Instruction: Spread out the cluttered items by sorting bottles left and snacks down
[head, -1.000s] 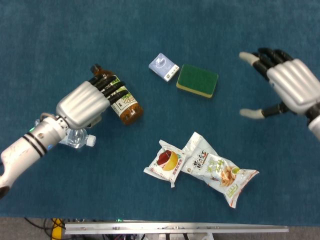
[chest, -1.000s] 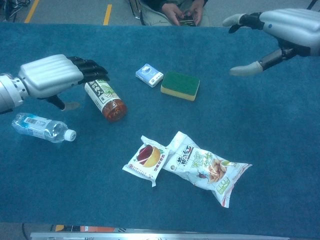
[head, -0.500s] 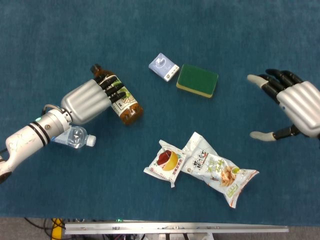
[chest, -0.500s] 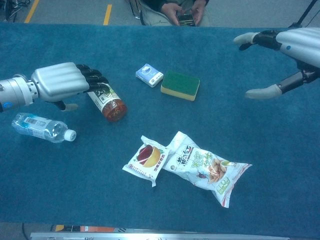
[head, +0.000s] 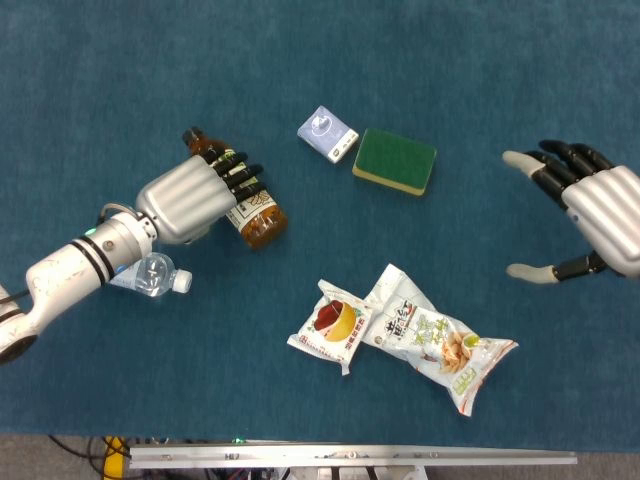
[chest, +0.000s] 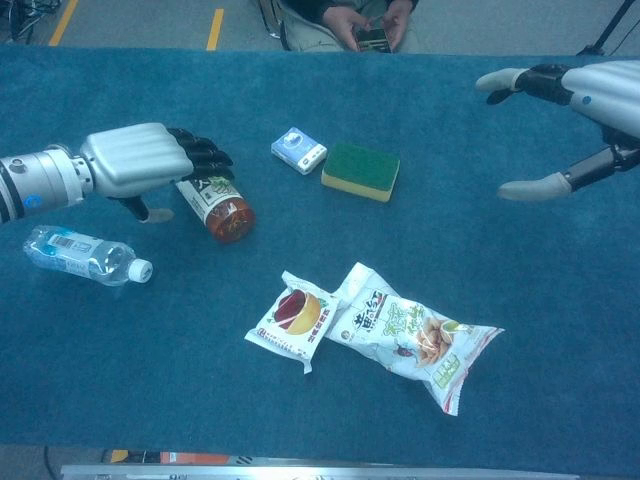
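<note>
Left robot hand over brown bottle

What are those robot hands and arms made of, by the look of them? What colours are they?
Both look alike. The left hand has a ribbed, shiny silver back and black fingers; its thumb tip is pale beige in the chest view. The left arm is white with black rings and a small green light at the wrist. The right hand has the same silver back, black fingers and beige tips. Its arm is out of view.
</note>
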